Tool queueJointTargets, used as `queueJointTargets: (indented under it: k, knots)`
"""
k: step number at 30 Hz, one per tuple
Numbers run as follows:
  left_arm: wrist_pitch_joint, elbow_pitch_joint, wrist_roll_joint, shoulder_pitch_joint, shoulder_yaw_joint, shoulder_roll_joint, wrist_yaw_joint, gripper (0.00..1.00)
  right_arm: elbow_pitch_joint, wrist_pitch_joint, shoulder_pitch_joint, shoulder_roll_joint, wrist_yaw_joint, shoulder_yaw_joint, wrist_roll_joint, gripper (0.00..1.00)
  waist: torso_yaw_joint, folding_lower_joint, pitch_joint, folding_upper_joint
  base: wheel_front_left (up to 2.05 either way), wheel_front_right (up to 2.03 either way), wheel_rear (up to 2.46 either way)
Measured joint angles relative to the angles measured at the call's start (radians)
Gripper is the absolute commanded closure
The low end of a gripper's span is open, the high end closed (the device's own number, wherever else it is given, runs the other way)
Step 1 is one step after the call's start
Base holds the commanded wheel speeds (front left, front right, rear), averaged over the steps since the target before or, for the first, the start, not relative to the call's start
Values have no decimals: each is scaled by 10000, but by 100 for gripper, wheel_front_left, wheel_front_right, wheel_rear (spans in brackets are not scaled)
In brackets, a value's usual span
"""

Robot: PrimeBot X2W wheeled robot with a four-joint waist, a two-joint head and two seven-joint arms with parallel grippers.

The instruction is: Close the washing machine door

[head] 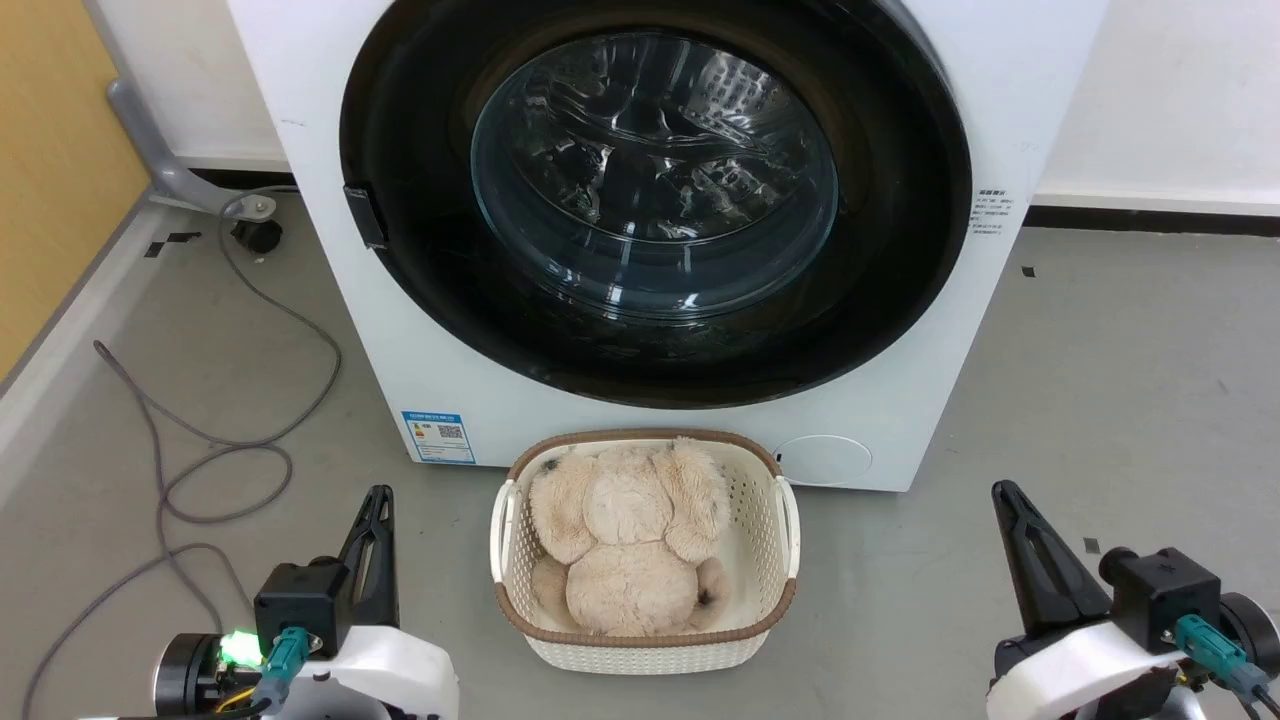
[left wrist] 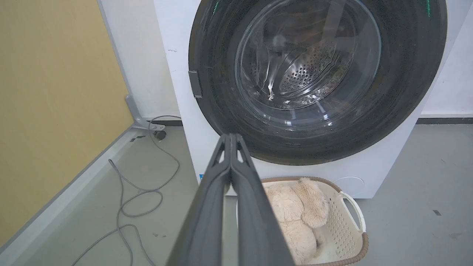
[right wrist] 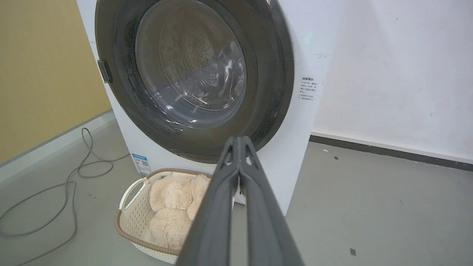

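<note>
The washing machine [head: 330,300] is seen standing on the grey floor [head: 1100,400] against a white wall, and the washing machine door [head: 890,250], a large glossy black disc, lies flat against its front, apparently shut. The clear bulging window [head: 655,175] is set in the middle of the door, and the perforated steel drum can be made out through it. A small dark handle [head: 366,215] is seen on the door's left edge, and a blue sticker [head: 438,436] is fixed low on the machine's front. A white basket [head: 790,520] with a brown rim is placed on the floor just in front of the machine, below the door, and a beige plush toy [head: 625,540] lies inside it. A grey cable [head: 200,440] is looped on the floor to the left, near a yellow wall [head: 50,150]. The left gripper [head: 378,497] is held low at the left, well apart from the door, with its fingers [left wrist: 210,199] pressed together and nothing between them. The right gripper [head: 1005,490] is held low at the right, likewise apart from the door, and its fingers [right wrist: 218,207] are also closed on nothing.
</note>
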Motion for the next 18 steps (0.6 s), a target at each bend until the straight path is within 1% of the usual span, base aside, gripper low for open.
queueJointTargets:
  k: [18]
  knots:
    - [349,-73,13,0,88,-42,-217,100,-54,353,0,0,0,81,-142,100,-65,0,10,0,0,0,0]
